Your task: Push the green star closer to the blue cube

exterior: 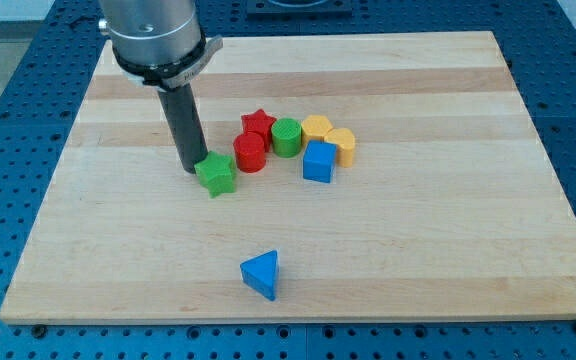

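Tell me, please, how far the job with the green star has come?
Done: my tip sits at the green star's left edge. In hand: the push toward the view's right. Left: the star is still apart from the blue cube, with the red cylinder near the path.

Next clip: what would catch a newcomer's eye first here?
The dark rod dropping from the view's top left, my tip right at the green star's left edge. Next, the tight cluster just right of it: red cylinder, red star, green cylinder, two yellow blocks and the blue cube. A blue triangle sits alone near the bottom.
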Robot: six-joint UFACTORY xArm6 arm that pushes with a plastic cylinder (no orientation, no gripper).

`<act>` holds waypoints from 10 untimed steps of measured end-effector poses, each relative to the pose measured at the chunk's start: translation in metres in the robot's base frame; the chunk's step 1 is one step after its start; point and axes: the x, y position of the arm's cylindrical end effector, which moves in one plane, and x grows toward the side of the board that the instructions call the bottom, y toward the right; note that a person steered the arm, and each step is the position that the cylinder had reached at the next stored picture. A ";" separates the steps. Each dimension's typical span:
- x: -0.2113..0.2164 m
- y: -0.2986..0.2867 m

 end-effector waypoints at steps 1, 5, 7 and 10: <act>0.000 -0.029; 0.028 0.029; 0.022 -0.043; 0.000 0.005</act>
